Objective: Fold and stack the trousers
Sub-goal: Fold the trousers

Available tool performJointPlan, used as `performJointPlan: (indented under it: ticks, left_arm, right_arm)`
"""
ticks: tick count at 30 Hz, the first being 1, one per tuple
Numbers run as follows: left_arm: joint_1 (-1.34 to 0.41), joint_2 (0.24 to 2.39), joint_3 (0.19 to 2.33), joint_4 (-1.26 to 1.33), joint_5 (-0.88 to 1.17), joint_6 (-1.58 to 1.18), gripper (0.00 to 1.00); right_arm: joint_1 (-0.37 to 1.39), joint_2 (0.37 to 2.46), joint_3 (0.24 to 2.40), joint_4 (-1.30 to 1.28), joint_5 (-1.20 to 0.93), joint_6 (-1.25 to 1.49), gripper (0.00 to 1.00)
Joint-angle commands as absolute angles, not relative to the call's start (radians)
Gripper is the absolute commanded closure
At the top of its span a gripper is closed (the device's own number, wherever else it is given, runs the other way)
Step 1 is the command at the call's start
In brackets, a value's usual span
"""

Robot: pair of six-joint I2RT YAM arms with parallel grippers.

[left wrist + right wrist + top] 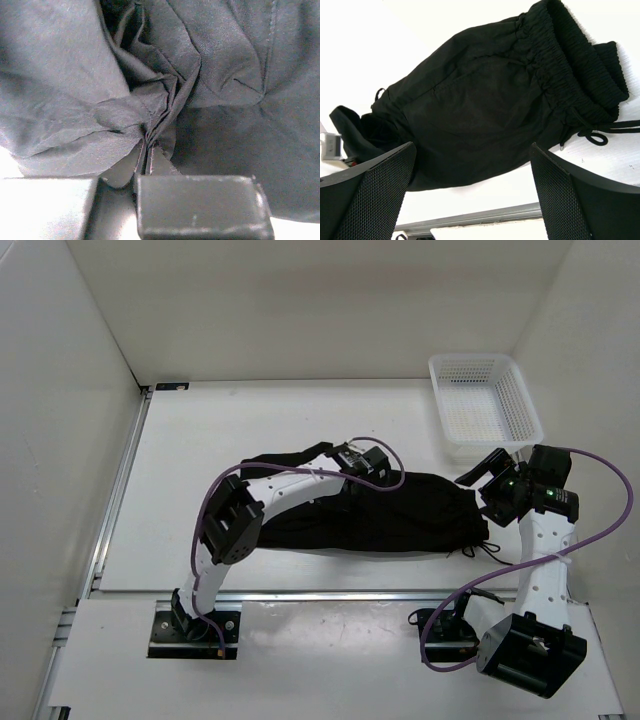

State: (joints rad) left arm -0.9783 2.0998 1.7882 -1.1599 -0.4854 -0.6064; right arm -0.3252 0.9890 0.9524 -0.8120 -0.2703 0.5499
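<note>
no readable text anywhere

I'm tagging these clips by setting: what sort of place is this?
Likely a robotics lab test cell: plain white panel walls box in a white table, aluminium rails edge it, and the left robot arm and right robot arm are bolted at its near edge.

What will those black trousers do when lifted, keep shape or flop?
Probably flop: the trousers crumple into soft creases where the left gripper pinches them, so they should sag and drape. The loose drawstring would likely dangle.
</note>
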Motion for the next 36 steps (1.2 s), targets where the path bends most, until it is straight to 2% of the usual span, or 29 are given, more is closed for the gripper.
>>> performJointPlan:
  ticks: [1, 9, 14, 15, 16, 17, 18, 24, 27, 29, 31, 36]
  left_arm:
    - [-0.983, 1.997, 1.836, -1.189, -0.528, -0.577, 0.90]
    - [-0.983, 1.784, 1.764, -1.226, -0.387, -0.453, 0.90]
    - [-1.023, 1.785, 1.721, -1.217, -0.309, -0.474, 0.90]
    - [-1.032, 1.795, 1.694, -1.191, -0.290, -0.474, 0.85]
    - [-1.032, 1.824, 1.694, -1.190, -0.290, -0.483, 0.72]
    - [-1.041, 1.842, 1.694, -1.190, -0.290, -0.494, 0.14]
    - [-1.042, 1.856, 1.709, -1.199, -0.290, -0.494, 0.00]
    - [-1.010, 1.833, 1.876, -1.279, -0.347, -0.471, 0.00]
    - [-0.913, 1.769, 1.905, -1.290, -0.316, -0.459, 0.11]
    - [-0.843, 1.708, 1.866, -1.263, -0.299, -0.445, 0.15]
    - [-0.706, 1.662, 1.752, -1.198, -0.246, -0.431, 0.15]
    - [-0.401, 1.566, 1.478, -0.996, -0.008, -0.419, 0.04]
  right_arm:
    - [-0.322, 0.974, 0.963, -0.802, -0.301, 0.551, 0.01]
    - [-0.322, 0.974, 0.963, -0.811, -0.301, 0.551, 0.01]
    - [-0.322, 0.974, 0.963, -0.811, -0.301, 0.551, 0.01]
    - [-0.322, 0.974, 0.963, -0.811, -0.301, 0.551, 0.01]
    - [-0.322, 0.974, 0.963, -0.802, -0.301, 0.551, 0.01]
    - [-0.322, 0.974, 0.963, -0.802, -0.301, 0.551, 0.01]
    - [-0.322, 0.974, 0.963, -0.802, -0.301, 0.551, 0.01]
    - [-0.322, 0.974, 0.963, -0.802, -0.301, 0.551, 0.01]
    - [-0.322, 0.974, 0.963, -0.802, -0.301, 0.551, 0.01]
    - [-0.322, 0.974, 0.963, -0.802, -0.301, 0.551, 0.01]
    - [-0.322, 0.974, 0.963, -0.802, -0.301, 0.551, 0.01]
    - [-0.322, 0.974, 0.963, -0.802, -0.301, 0.551, 0.01]
